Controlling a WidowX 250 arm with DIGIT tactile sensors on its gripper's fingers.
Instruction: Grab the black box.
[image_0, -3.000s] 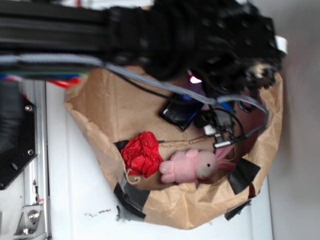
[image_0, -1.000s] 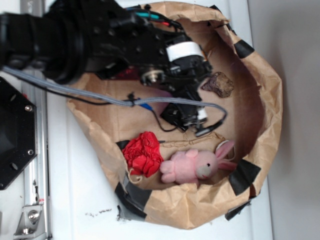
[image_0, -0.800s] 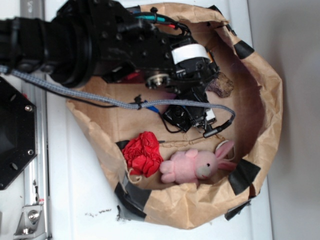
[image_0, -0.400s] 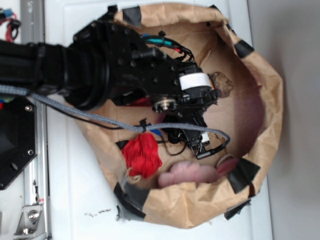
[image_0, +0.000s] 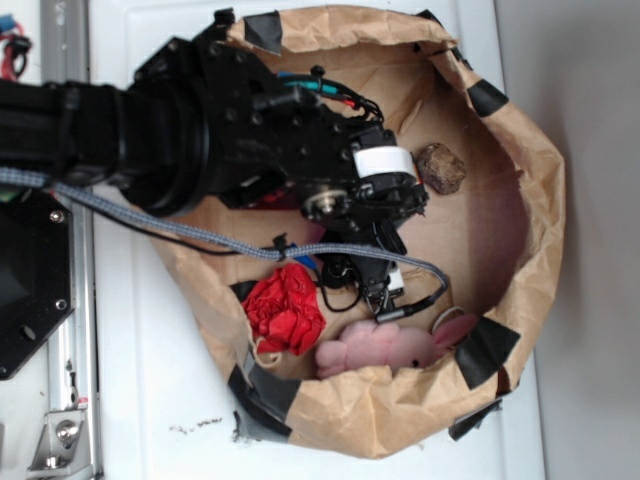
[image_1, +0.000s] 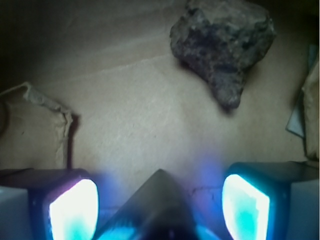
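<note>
Inside the brown paper bag (image_0: 525, 240), which lies open on the white desk (image_0: 150, 400), the black arm reaches in from the left of the frame, and its gripper (image_0: 385, 292) hangs low over the bag's floor near the middle. In the wrist view the gripper (image_1: 160, 205) shows two fingers (image_1: 75, 210) glowing blue-white at the lower left and lower right. A dark wedge, one corner of the black box (image_1: 160, 192), pokes up between them from the bottom edge of the frame. The edge cuts off where the pads would meet it, so I cannot tell whether the jaws are clenched on the box or merely stand around it. In the exterior view the box is lost among the arm's dark parts. The brown rock-like lump (image_1: 225, 45) lies ahead of the fingers at the upper right, well apart from them; from outside the lump (image_0: 441, 167) sits right of the wrist. Below the gripper, a pink plush toy (image_0: 375, 348) lies blurred against the bag's lower wall, with a red paper ball (image_0: 285, 308) just left of it. A grey braided cable (image_0: 150, 212) runs along the arm.
</note>
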